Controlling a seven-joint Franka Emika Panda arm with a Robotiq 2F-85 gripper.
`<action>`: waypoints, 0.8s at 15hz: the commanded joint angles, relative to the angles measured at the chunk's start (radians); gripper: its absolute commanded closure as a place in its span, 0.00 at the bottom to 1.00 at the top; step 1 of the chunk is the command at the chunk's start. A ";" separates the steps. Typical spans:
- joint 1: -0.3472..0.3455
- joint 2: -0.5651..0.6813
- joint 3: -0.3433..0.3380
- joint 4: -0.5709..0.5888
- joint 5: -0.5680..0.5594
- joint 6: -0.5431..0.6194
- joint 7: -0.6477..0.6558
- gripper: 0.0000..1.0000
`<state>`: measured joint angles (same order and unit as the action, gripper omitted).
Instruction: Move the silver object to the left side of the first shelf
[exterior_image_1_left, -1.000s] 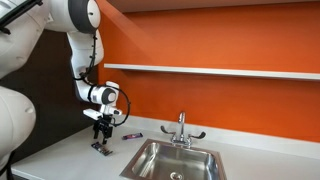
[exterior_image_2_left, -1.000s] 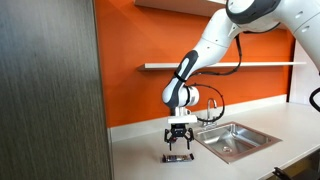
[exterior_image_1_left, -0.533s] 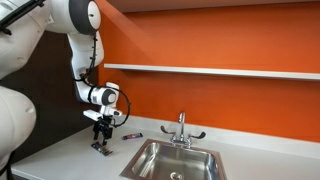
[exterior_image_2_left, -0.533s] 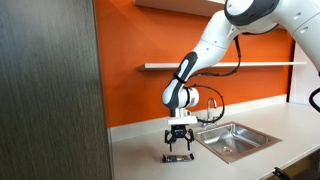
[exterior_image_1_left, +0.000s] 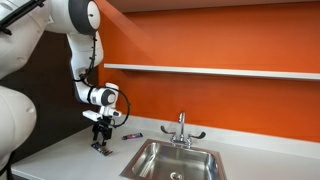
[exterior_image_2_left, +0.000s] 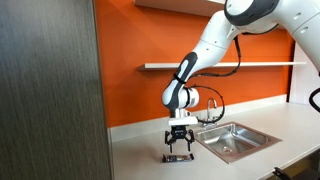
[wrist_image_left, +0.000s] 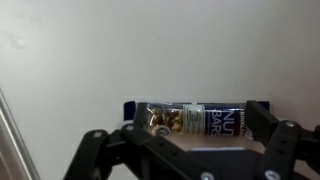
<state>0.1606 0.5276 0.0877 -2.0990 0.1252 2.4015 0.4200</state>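
Observation:
The silver object (wrist_image_left: 190, 118) is a small flat wrapped bar lying on the white counter. It shows small and dark in both exterior views (exterior_image_1_left: 100, 146) (exterior_image_2_left: 178, 157). My gripper (wrist_image_left: 180, 130) points straight down just above it, open, with one finger just inside each end of the bar. It also shows in both exterior views (exterior_image_1_left: 101, 139) (exterior_image_2_left: 179, 147). The fingers do not touch the bar. The first shelf (exterior_image_1_left: 210, 71) (exterior_image_2_left: 220, 65) is a thin white board on the orange wall, well above the gripper.
A steel sink (exterior_image_1_left: 175, 160) (exterior_image_2_left: 235, 140) with a chrome faucet (exterior_image_1_left: 181, 128) (exterior_image_2_left: 212, 105) is set in the counter beside the gripper. A small purplish-dark stick (exterior_image_1_left: 130, 135) lies near the wall. A tall dark panel (exterior_image_2_left: 50, 90) stands on one side.

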 joint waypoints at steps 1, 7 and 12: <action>0.012 -0.011 -0.006 -0.017 0.006 0.015 -0.044 0.00; 0.001 -0.009 -0.005 -0.013 -0.029 0.023 -0.162 0.00; -0.010 0.002 -0.009 0.003 -0.076 0.016 -0.290 0.00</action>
<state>0.1642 0.5276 0.0775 -2.1051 0.0818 2.4143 0.2070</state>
